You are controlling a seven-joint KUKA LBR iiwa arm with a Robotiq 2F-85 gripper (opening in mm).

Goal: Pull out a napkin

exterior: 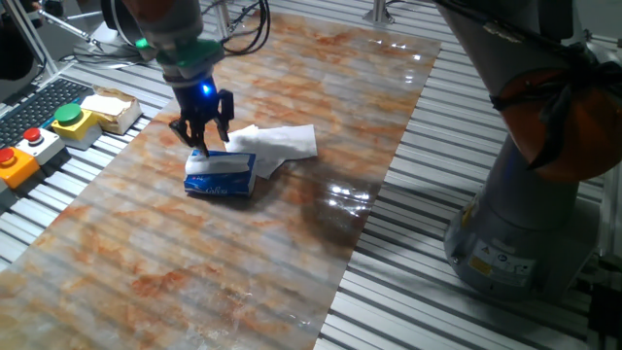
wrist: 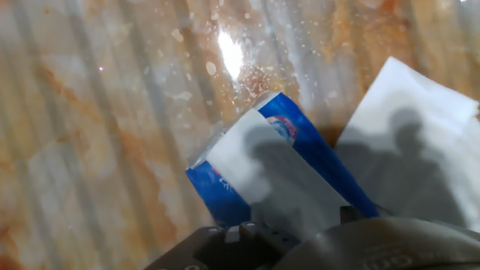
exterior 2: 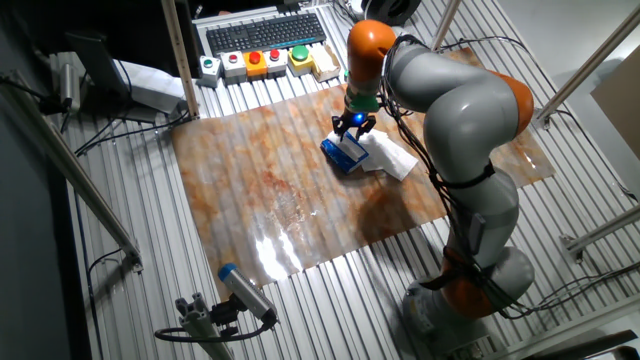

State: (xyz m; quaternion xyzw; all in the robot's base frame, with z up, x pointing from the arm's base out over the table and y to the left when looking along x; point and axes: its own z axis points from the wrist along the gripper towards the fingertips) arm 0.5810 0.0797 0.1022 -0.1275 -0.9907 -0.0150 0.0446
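End effector (exterior: 206,137) hung over the blue napkin pack (exterior: 222,175), fingers spread apart, gripping nothing. One loose napkin (exterior: 277,143) lay touching the pack on the worktop (exterior: 243,262).

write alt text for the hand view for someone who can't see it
Looking straight down from the hand, a blue tissue pack with a white napkin on its top lies on a glossy, marbled orange-brown tabletop. A loose white napkin lies at right, crossed by the gripper's shadow. Dark gripper hardware fills the bottom edge; the fingertips are out of sight.

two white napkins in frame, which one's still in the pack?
The napkin on top of the blue pack, directly under the gripper. The loose napkin lies flat on the table beside the pack.
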